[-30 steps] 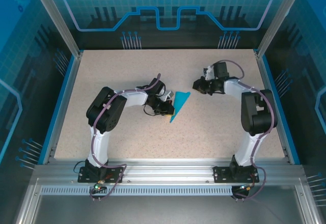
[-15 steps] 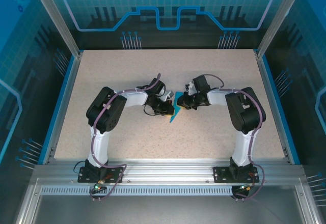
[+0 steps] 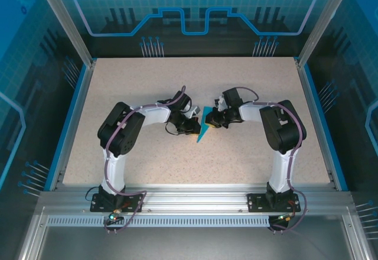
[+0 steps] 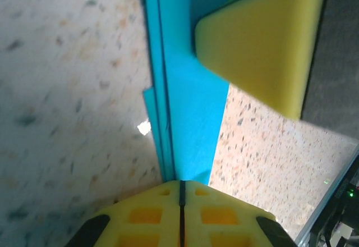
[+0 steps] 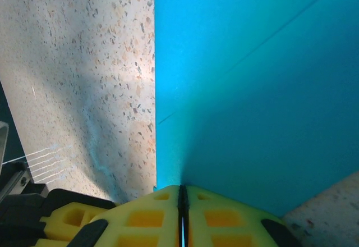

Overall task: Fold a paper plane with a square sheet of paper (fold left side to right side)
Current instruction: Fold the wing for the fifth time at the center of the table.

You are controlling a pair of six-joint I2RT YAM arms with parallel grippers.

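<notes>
In the middle of the table (image 3: pixel 147 83), the left jaws are nearly shut at the left edge of the blue paper (image 3: pixel 204 131), a narrow folded wedge with its tip pointing near. The right jaws are slightly open at its right edge.

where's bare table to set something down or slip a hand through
Free: the far table strip below the back wall, the near patch between left arm and right arm, both side margins. Crowded: the centre, where left claw and right claw meet at the paper.
</notes>
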